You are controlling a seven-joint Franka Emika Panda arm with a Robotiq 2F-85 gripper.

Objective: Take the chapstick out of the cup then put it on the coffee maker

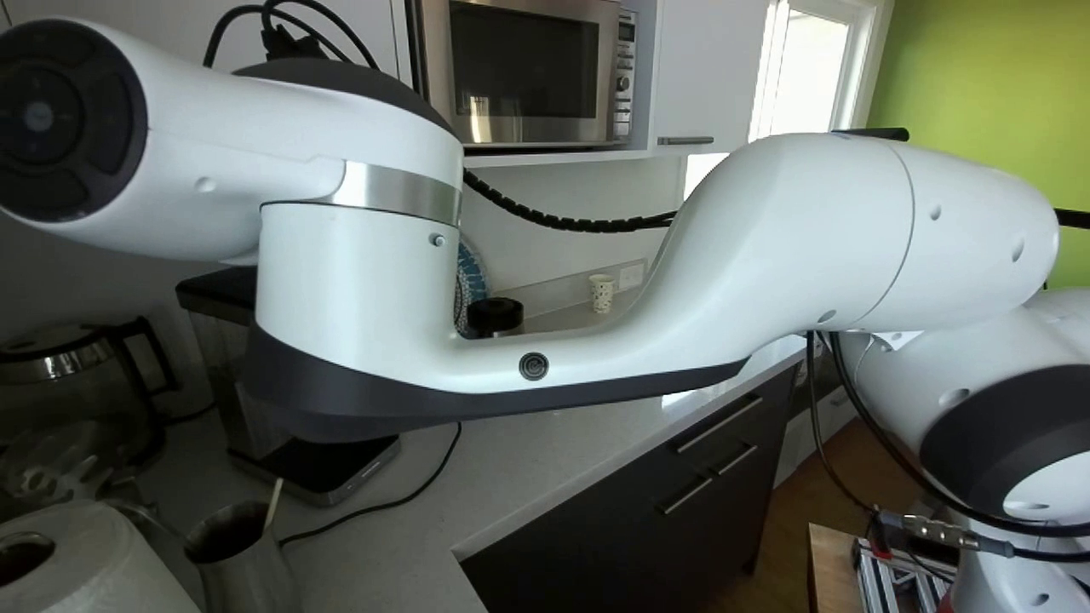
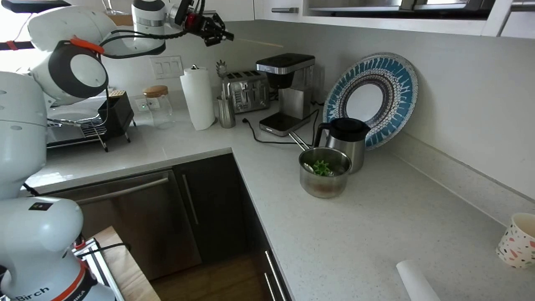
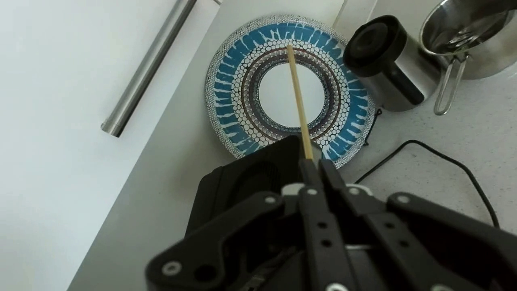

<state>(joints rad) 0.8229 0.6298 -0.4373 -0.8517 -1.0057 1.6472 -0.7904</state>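
The stick is a thin pale wooden chopstick. My gripper is shut on its near end, and it points away from the fingers across the plate behind. In an exterior view my gripper is high above the counter with the chopstick sticking out sideways. The coffee maker stands below and beyond the gripper; its black top shows left of the fingertips in the wrist view. The metal cup stands beside it, and another stick leans in that cup. My arm hides the gripper in an exterior view.
A toaster and paper towel roll stand beside the coffee maker. A blue patterned plate leans on the wall, near a carafe and a pot. A cabinet handle is at the wrist view's left.
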